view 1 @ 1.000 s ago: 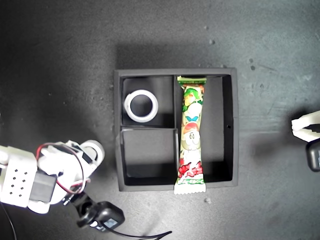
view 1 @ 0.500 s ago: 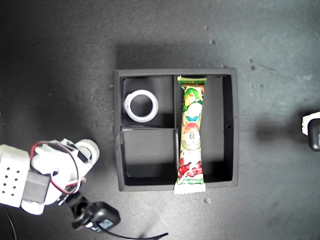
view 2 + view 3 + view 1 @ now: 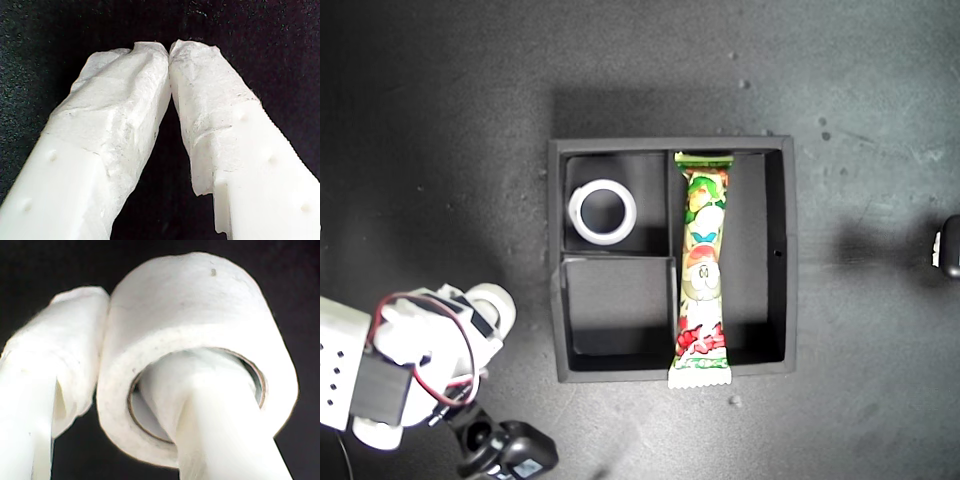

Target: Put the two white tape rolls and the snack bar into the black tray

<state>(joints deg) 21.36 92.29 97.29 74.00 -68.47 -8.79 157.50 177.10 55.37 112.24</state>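
Observation:
The black tray (image 3: pixel 790 250) sits mid-table. One white tape roll (image 3: pixel 602 211) lies flat in its small compartment toward the exterior view's upper left. The snack bar (image 3: pixel 703 270) lies along the long compartment, one crimped end overhanging the tray wall. The other white tape roll (image 3: pixel 488 300) (image 3: pixel 200 315) is held outside the tray, at the exterior view's lower left. My second gripper (image 3: pixel 485 305) (image 3: pixel 117 340) is shut on it, one finger through its centre and one outside. My first gripper (image 3: pixel 170 47) is shut with nothing between its fingertips.
The tray's other small compartment (image 3: pixel 618 305) holds nothing. A dark part of an arm (image 3: pixel 949 247) shows at the exterior view's right edge. A black camera and cables (image 3: pixel 510 450) hang below the second arm. Small crumbs dot the dark table.
The second arm has slid toward the exterior view's lower left with the tape roll. The white gripper at the exterior view's right edge has withdrawn out of sight.

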